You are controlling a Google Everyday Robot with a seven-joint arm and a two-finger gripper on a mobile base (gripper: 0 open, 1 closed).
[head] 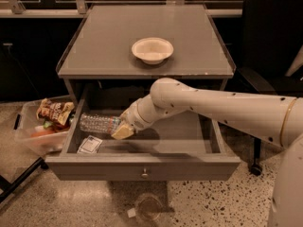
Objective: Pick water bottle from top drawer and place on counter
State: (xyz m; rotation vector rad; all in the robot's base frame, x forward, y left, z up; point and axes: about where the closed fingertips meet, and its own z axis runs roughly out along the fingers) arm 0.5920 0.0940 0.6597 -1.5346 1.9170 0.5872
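the top drawer (142,164) stands pulled out under the desk (109,41), and the water bottle (97,123) lies on its side in the drawer's left half, running left to right. a white card (90,144) lies just in front of it, nearer the front panel. the arm (213,105) reaches in from the right, and the pincer (122,130) sits low in the drawer at the bottle's right end, touching it. the pincer has closed and has hold of the bottle.

the bottle looks like thin, clear, ribbed plastic, already a little crinkled. i judge it light, and soft enough to buckle under a hard squeeze. the smooth round wall will likely be slippery and prone to roll or squirt sideways if pinched off-centre. how much water is in it cannot be seen, so its balance is uncertain. a hold at one end would leave the long body hanging and free to swing. the better place is probably across the middle, near the label band, where the ribs give some grip. the squeeze should be firm but not crushing.

on the desk a pale bowl (152,49) sits right of centre toward the front edge, so the bare surface to its left looks the safer spot to set the bottle down.
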